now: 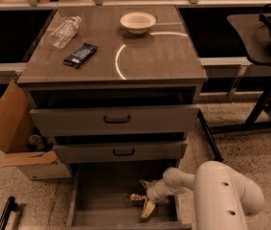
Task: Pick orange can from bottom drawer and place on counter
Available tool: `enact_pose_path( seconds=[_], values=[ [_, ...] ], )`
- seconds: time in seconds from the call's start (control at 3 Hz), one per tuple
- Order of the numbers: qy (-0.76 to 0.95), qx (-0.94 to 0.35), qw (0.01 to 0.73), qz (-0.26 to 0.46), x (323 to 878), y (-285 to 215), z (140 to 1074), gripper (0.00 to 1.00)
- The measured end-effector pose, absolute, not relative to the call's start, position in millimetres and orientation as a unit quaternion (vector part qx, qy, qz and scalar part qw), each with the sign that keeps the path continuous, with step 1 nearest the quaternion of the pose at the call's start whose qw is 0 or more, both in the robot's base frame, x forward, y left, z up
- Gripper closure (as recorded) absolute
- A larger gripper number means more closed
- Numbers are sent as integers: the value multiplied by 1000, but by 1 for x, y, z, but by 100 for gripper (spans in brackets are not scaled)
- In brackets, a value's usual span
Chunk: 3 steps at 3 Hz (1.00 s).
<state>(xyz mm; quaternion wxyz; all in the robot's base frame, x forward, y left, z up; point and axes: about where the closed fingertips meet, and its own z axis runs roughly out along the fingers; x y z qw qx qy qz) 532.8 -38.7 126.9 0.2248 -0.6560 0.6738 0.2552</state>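
Camera view looks down on the grey cabinet, and we place everything from the gripper (143,199), which sits low in the picture inside the open bottom drawer (99,202), towards that drawer's right side. Biggest is the counter (168,56), far above and behind the gripper, glossy, with a pale arc mark (118,63) on it. Next comes the white robot arm (228,195), bulking just to the gripper's right and reaching leftward into the drawer. The bottom drawer itself spreads around the gripper, most of its bare grey floor lying to the gripper's left. The two upper drawers (116,120) stand directly above the gripper, both pulled slightly out. An open cardboard box (11,123) stands on the floor up and well to the left. On the counter, far above the gripper, we see a white bowl (138,22) almost straight up, a clear plastic bottle (65,31) lying on its side up to the left, and a dark packet (80,54) just below the bottle. Smallest is the orange can (136,198), lying on the drawer floor between the gripper's two fingers, which are spread apart, one above the can and one below it; we cannot tell whether either finger touches it
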Motion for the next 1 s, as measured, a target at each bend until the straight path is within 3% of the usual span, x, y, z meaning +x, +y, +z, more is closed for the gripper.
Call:
enact_pose_path(
  seconds=[0.33, 1.0],
  values=[
    [680, -652, 228, 248, 535, -39, 110, 18],
    [684, -650, 233, 234, 537, -40, 103, 65]
  ],
)
